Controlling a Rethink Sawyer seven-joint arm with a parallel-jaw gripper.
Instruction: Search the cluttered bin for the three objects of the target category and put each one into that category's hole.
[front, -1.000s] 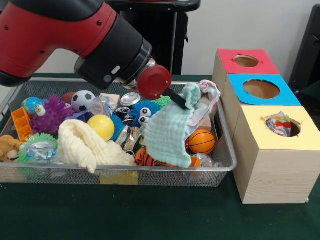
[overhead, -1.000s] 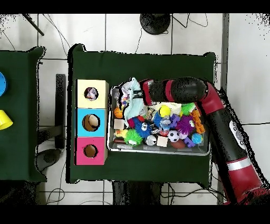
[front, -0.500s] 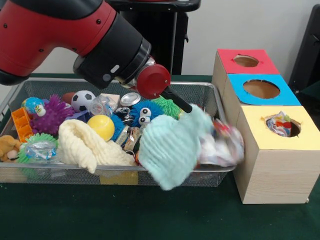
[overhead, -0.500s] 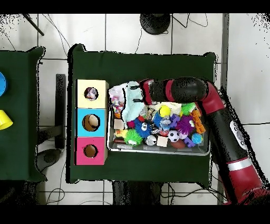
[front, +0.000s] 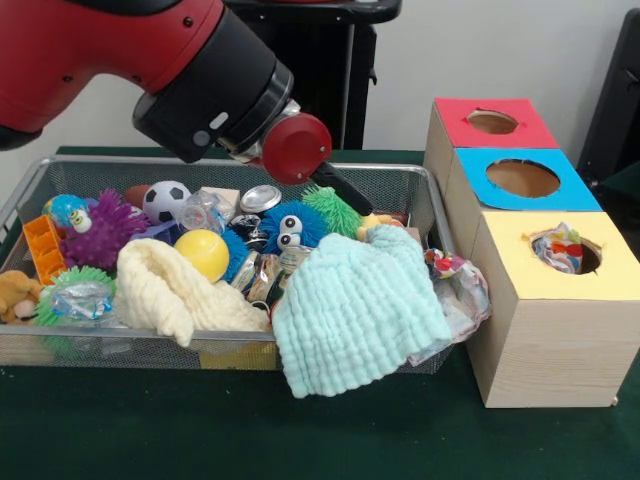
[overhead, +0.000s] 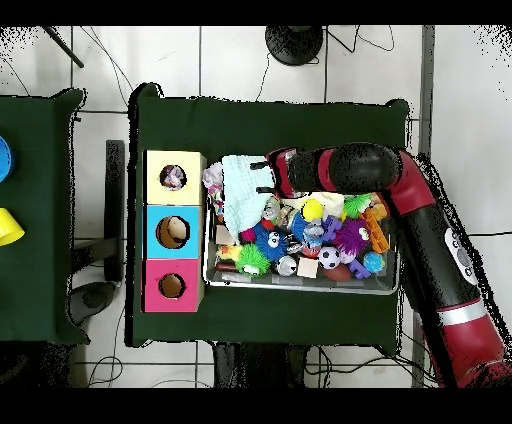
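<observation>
A mint-green cloth (front: 350, 310) (overhead: 240, 195) lies draped over the front right rim of the wire bin (front: 100, 160) (overhead: 300, 284), hanging partly outside it. Beside it, a patterned cloth (front: 458, 290) (overhead: 213, 178) sags over the bin's corner next to the yellow box (front: 520, 285) (overhead: 158, 165). Another patterned cloth (front: 563, 248) sits in the yellow box's hole. My gripper (front: 365, 207) (overhead: 258, 177) hovers just above and behind the mint cloth, open and holding nothing. A cream cloth (front: 175, 285) rests in the bin's front left part.
The blue box (front: 470, 165) and the red box (front: 455, 115) stand behind the yellow one, each with an empty hole. The bin holds a yellow ball (front: 204, 253), a soccer ball (front: 165, 200), a purple spiky toy (front: 105, 230), a blue googly-eyed toy (front: 288, 226) and several other toys.
The mint cloth and the patterned cloth swung out from the gripper towards the boxes and dropped onto the bin's front right rim. The gripper let them go and rose slightly.
</observation>
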